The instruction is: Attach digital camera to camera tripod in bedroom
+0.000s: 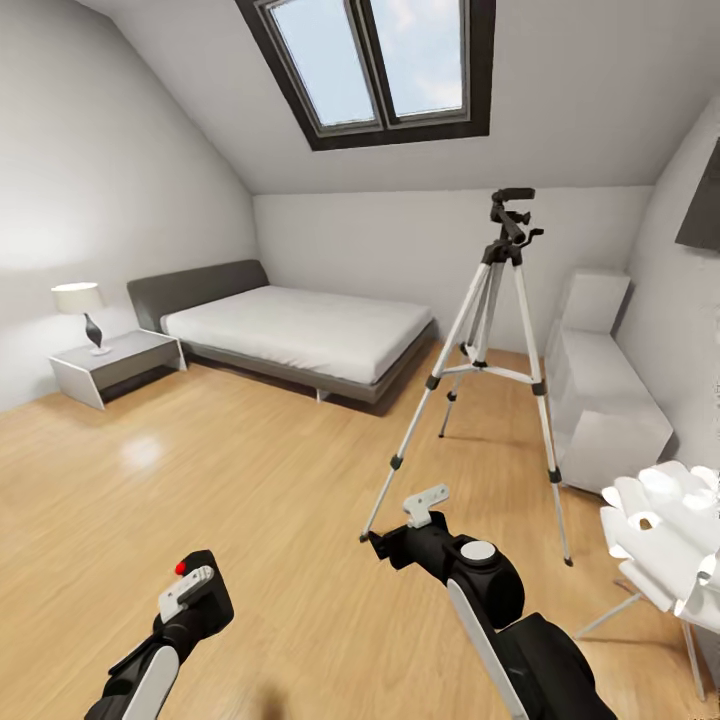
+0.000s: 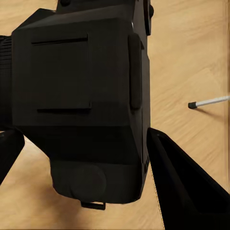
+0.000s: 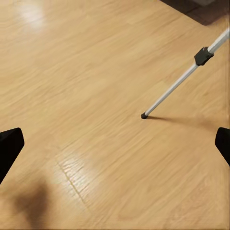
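Observation:
The camera tripod (image 1: 503,300) stands upright on the wood floor at centre right of the head view, silver legs spread, its black head bare on top. The digital camera (image 1: 213,603), matte black with a red dot, is at the lower left with my left gripper (image 1: 195,588) shut on it. In the left wrist view the camera (image 2: 76,105) sits between the dark fingers (image 2: 184,184), with a tripod foot (image 2: 208,101) beyond. My right gripper (image 1: 405,525) hangs open just short of the nearest tripod leg (image 3: 177,86), with nothing between its fingertips (image 3: 9,148).
A low white bed (image 1: 300,335) lies at the back left, beside a nightstand with a lamp (image 1: 110,362). A white cabinet (image 1: 605,400) lines the right wall under a black TV (image 1: 702,200). A white petal-shaped object on thin legs (image 1: 668,545) stands at the near right.

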You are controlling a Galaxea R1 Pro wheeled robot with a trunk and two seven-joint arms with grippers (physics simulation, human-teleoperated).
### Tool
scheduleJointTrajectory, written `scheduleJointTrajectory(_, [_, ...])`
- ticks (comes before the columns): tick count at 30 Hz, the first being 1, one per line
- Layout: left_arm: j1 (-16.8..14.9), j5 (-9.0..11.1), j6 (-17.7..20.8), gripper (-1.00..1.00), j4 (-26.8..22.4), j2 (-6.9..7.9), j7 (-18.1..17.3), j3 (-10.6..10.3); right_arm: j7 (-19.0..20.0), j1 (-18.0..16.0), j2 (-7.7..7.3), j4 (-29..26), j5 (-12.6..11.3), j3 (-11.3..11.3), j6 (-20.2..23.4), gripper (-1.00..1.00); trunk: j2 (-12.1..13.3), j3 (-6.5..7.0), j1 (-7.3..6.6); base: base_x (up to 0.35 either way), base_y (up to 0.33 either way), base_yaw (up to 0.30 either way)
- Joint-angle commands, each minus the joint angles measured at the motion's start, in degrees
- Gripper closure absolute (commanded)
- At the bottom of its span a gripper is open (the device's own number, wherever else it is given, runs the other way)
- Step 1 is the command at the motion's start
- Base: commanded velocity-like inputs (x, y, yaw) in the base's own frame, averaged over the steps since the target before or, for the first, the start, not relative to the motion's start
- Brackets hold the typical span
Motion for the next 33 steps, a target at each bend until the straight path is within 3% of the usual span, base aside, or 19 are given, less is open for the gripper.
scheduleJointTrajectory(1, [0.0,0.5,0.2,1.0,-0.1,0.02,0.3,0.0,-0.1,0.0,-0.02,0.0,-0.3,0.0,0.4,-1.0,0.0,-0.03,0.02,0.246,0.223,-0.253])
scheduleJointTrajectory(10, [0.0,0.5,0.2,1.0,-0.1,0.03,0.4,0.1,0.6,0.1,-0.44,-0.1,-0.8,-0.6,8.3,-1.0,0.0,0.22,0.02,0.19,0.264,-0.257])
scheduleJointTrajectory(14, [0.0,0.5,0.2,1.0,-0.1,0.03,0.5,0.1,2.1,0.0,-0.93,-0.1,-0.9,-0.3,9.0,-1.0,0.0,0.35,0.02,0.135,0.287,-0.258])
scheduleJointTrajectory(18, [0.0,0.5,0.2,1.0,-0.1,-0.01,0.5,0.1,7.4,0.0,-4.35,-0.1,-0.9,-0.6,9.1,-1.0,0.0,0.48,0.02,0.121,0.291,-0.259])
scheduleJointTrajectory(19, [0.0,0.5,0.2,1.0,-0.1,-0.01,0.5,0.1,7.4,0.0,-4.35,-0.1,-0.9,-0.6,9.1,-1.0,0.0,0.51,0.02,0.12,0.291,-0.259])
scheduleJointTrajectory(23, [0.0,0.5,0.1,1.0,-0.1,-0.04,0.5,0.1,11.7,0.0,-6.95,-0.1,-0.8,-0.9,9.1,-1.0,0.0,0.64,0.02,0.119,0.291,-0.259])
scheduleJointTrajectory(33, [0.0,0.5,0.1,1.0,-0.1,-0.06,0.5,0.1,13.6,0.1,-7.72,-0.1,-0.7,-0.8,8.9,-1.0,0.0,1.03,0.02,0.118,0.291,-0.259])
